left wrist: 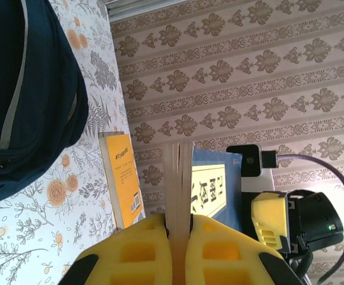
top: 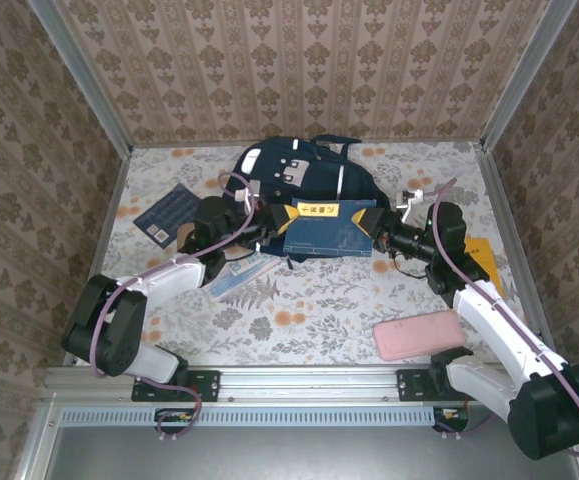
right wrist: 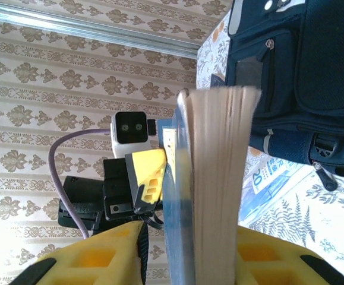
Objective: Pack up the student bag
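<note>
The navy student bag [top: 299,170] lies at the back centre of the table, with its side in the left wrist view [left wrist: 23,89] and its zip pockets in the right wrist view [right wrist: 314,77]. Just in front of it, a blue book with a yellow label [top: 324,225] hangs between both arms. My left gripper [top: 269,232] [left wrist: 177,222] is shut on a thin part of the book's pages [left wrist: 177,178]. My right gripper [top: 384,238] [right wrist: 189,228] straddles the book's thick page block [right wrist: 219,178]. One finger touches the pages, and a gap shows between the other finger and the blue cover.
An orange book [top: 484,260] [left wrist: 124,178] lies at the right, with a pink pencil case [top: 419,335] in front of it. A dark blue booklet [top: 169,212] sits at the left and blue-and-white printed papers [top: 239,275] [right wrist: 273,178] lie under the left arm. Patterned walls enclose three sides.
</note>
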You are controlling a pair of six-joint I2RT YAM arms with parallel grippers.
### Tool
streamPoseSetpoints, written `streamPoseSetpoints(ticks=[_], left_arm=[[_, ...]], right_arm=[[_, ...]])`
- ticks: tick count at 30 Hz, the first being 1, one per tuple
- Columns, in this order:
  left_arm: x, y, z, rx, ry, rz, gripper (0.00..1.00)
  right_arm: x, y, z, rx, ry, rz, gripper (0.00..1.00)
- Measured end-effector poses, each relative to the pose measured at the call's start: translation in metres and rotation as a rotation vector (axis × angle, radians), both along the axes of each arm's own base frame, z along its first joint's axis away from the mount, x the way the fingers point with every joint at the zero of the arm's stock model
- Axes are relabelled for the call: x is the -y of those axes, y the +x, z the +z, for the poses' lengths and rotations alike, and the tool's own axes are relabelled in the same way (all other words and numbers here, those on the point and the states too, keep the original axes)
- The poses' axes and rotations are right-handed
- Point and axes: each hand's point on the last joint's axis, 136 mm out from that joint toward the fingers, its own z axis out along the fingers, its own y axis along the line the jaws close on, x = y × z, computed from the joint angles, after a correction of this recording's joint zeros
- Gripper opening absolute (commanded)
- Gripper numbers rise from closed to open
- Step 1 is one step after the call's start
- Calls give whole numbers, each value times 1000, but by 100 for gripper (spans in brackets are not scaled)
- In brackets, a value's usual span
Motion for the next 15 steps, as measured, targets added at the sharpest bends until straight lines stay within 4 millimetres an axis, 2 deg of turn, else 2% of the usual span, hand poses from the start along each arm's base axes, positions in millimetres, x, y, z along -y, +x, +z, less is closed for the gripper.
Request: streamPoseSetpoints(ticks=[3, 8, 9, 13, 15], left_arm=[[1, -1, -1, 6, 9, -5, 1], [3, -1, -1, 12, 21, -9, 2], [3, -1, -2, 11, 25, -10, 6], [5, 2, -3, 19, 72, -18, 46], [9, 5, -1, 22, 118, -25, 56]], right_arm=[[0, 1, 0, -2, 4, -1, 28], [0, 1, 2, 6, 9, 0, 7], [0, 1, 2, 11, 7, 1, 1], [4, 0, -5, -1, -28, -15, 0], [14, -2, -13, -17, -88, -62, 0]])
